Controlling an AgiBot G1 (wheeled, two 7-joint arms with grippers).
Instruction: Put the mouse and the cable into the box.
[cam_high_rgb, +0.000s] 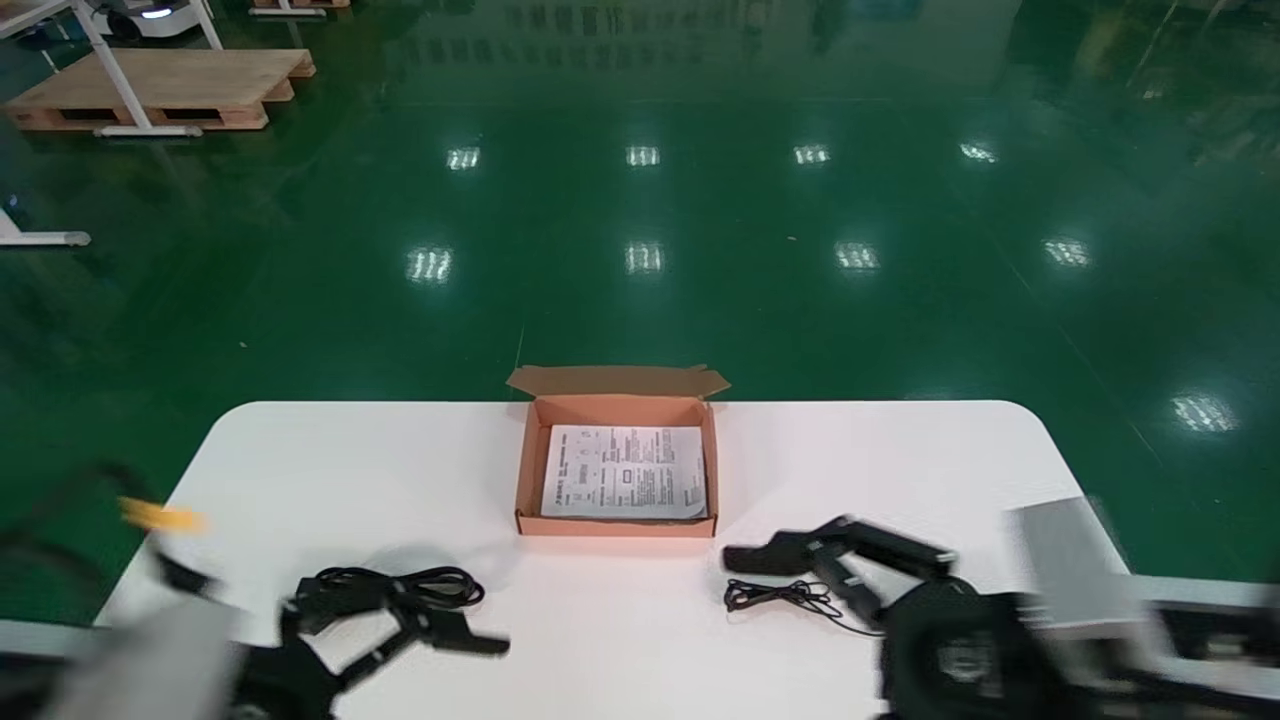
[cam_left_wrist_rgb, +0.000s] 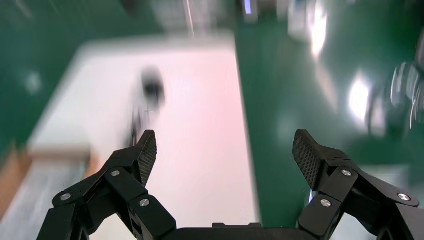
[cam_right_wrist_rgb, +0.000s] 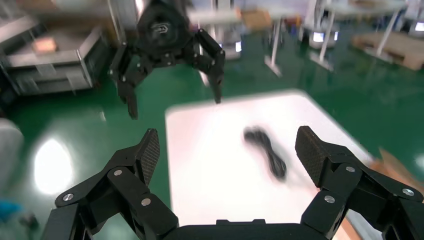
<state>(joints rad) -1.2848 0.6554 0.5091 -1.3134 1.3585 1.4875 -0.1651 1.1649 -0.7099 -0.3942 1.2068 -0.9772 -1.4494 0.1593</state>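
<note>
An open orange cardboard box (cam_high_rgb: 615, 525) with a printed sheet inside stands at the table's middle. A coiled black cable (cam_high_rgb: 400, 583) lies front left, also visible as a dark bundle (cam_right_wrist_rgb: 267, 152). My left gripper (cam_high_rgb: 400, 622) hovers open just in front of it, empty (cam_left_wrist_rgb: 225, 155). Front right lies a thin black cord (cam_high_rgb: 785, 597). My right gripper (cam_high_rgb: 790, 578) is open right above it, holding nothing (cam_right_wrist_rgb: 227, 155). A blurred dark blob (cam_left_wrist_rgb: 151, 90) looks like the mouse. In the head view I cannot tell the mouse from the right fingers.
The white table (cam_high_rgb: 900, 460) ends at a rounded edge, with green floor beyond it. A wooden pallet (cam_high_rgb: 160, 90) sits far off at the back left. My left gripper also shows far off (cam_right_wrist_rgb: 170, 45).
</note>
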